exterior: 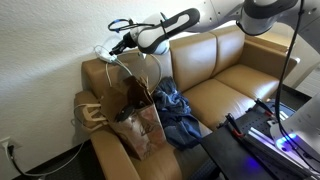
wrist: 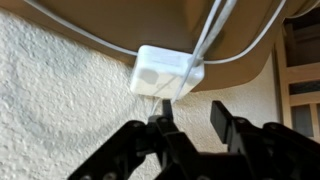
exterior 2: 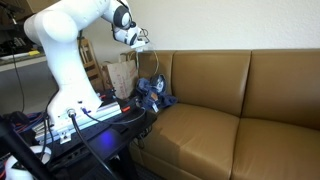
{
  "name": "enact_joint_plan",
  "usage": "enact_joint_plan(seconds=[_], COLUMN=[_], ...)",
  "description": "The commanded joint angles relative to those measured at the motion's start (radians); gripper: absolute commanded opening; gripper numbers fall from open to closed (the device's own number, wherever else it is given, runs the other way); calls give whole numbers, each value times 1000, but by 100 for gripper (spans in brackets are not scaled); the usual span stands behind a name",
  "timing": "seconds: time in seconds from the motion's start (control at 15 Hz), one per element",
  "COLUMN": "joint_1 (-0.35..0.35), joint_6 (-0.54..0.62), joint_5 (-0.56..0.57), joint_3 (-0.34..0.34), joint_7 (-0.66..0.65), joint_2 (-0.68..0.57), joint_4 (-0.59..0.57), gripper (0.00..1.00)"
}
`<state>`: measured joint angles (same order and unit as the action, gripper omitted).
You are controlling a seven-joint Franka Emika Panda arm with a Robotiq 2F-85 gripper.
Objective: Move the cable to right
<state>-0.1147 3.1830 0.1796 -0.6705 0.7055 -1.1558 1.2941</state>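
Observation:
The cable is a thin white cord that hangs in loose loops (exterior: 141, 66) over the couch's corner above the armrest. It also shows in an exterior view (exterior 2: 153, 60). Its white plug block (wrist: 165, 72) lies at the couch's edge against the textured wall, with cords running off it. My gripper (wrist: 192, 116) is open just short of the block, with bare wall between the fingers. One fingertip is close to thin strands under the block. The gripper is at the couch's back corner in both exterior views (exterior: 121, 42) (exterior 2: 141, 40).
A brown paper bag (exterior: 136, 118) stands on the couch seat by the armrest (exterior: 98, 72). Blue jeans (exterior: 176, 112) lie beside it. The other brown seat cushions (exterior 2: 230, 125) lie beyond. A dark cord runs from a wall outlet (exterior: 11, 150). A black frame with cables (exterior 2: 90, 125) stands before the couch.

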Motion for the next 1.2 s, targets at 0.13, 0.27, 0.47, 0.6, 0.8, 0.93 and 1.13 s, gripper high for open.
enact_joint_plan(seconds=[0.13, 0.27, 0.47, 0.6, 0.8, 0.93, 1.13], joint_1=[25, 2, -9, -13, -33, -47, -78], joint_6=[11, 0, -9, -14, -9, -11, -7], joint_5=[15, 12, 13, 20, 27, 28, 31], joint_3=[2, 3, 22, 18, 28, 39, 78], joint_7=[10, 0, -8, -2, 2, 0, -7], joint_2=[36, 1, -7, -20, -18, -7, 10], joint_4=[68, 8, -2, -7, -7, -5, -11], gripper=[89, 78, 100, 100, 100, 100, 74])
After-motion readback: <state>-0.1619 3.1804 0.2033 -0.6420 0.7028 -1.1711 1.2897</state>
